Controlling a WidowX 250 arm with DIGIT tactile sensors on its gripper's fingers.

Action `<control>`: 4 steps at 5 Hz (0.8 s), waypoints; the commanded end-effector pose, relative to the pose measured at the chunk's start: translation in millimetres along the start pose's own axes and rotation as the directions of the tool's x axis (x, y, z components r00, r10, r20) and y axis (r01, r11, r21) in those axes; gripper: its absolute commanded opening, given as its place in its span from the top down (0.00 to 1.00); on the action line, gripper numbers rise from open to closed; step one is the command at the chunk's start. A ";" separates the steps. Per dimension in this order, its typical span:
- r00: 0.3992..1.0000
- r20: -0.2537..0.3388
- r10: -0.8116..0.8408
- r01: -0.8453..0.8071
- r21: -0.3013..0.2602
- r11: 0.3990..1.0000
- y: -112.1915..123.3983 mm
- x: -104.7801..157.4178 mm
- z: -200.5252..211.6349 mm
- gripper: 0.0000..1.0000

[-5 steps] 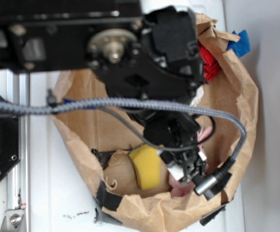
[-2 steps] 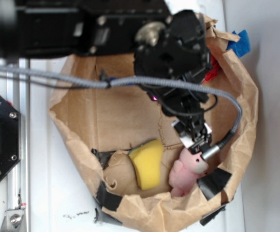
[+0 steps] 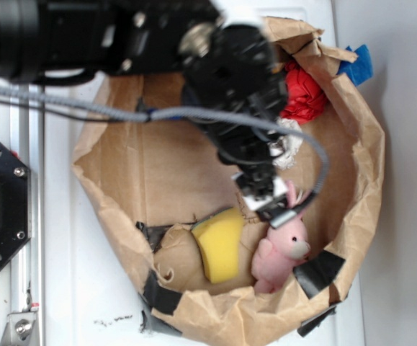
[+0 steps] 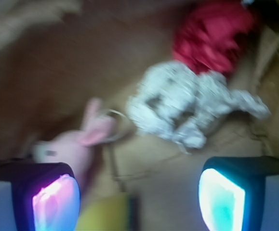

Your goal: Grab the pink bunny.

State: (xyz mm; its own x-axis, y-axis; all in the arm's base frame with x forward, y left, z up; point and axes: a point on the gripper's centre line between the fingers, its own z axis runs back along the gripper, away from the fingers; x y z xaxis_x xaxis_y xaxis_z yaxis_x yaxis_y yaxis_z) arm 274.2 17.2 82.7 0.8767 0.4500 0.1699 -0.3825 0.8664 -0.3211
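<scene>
Fingers spread, empty — pink bunny just beyond left pad

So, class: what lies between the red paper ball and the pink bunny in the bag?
A crumpled white-silver wad lies between the red paper ball and the pink bunny, clearest in the wrist view.

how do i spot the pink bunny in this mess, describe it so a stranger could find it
Look inside the crumpled brown paper bag, at its lower right corner. The pink bunny lies there beside the yellow sponge. It is the only soft light-pink thing with ears; the red ball sits at the far end.
</scene>
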 end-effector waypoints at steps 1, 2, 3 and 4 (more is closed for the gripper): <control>0.994 0.090 -0.056 0.054 0.019 0.998 -25.3 0.5 -24.9 0.00; 0.993 0.102 -0.054 0.052 0.021 0.998 -37.8 0.6 -27.1 0.00; 0.996 0.081 -0.029 0.029 0.001 1.000 -45.7 3.7 -21.5 0.00; 0.997 0.073 -0.037 0.039 -0.027 0.999 -48.6 -3.1 -14.8 0.00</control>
State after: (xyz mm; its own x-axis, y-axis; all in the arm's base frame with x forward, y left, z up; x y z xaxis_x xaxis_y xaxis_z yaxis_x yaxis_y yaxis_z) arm 286.7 -33.1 66.6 0.8742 0.4446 0.1950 -0.3720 0.8715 -0.3195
